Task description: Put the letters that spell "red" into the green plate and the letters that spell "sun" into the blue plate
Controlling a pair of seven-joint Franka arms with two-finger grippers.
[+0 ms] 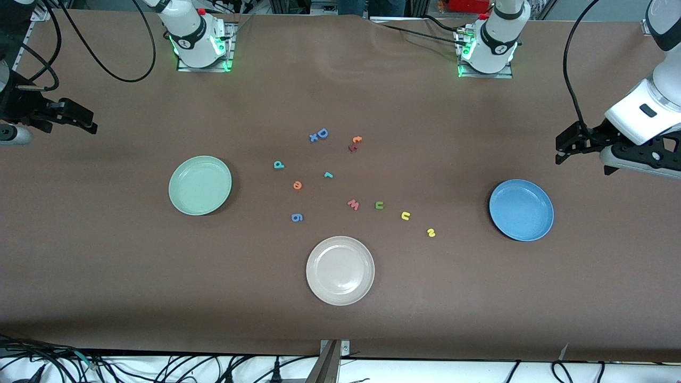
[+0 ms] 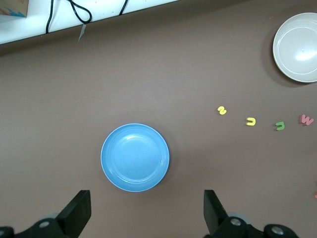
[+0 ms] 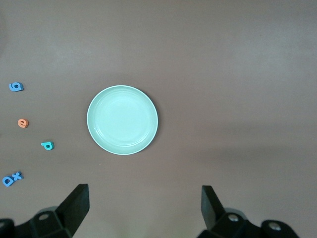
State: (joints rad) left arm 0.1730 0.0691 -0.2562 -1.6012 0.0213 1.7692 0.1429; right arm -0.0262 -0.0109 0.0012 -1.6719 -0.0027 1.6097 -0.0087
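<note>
Front view: brown table (image 1: 106, 276), cables (image 1: 159, 369) along near edge.

place: robotics lab | cues: two bolted arm bases (image 1: 199, 40), brown-covered table (image 1: 106, 276), loose cables (image 1: 175, 367)

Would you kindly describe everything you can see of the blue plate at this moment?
The blue plate is round, mid-blue, with a shallow raised rim and a smooth, slightly glossy surface that looks like plastic. It sits flat and upright on the brown table toward the left arm's end, and nothing lies in it. No letter touches it; the yellow "s" is the closest, lying apart from it. No tool touches it.
</note>
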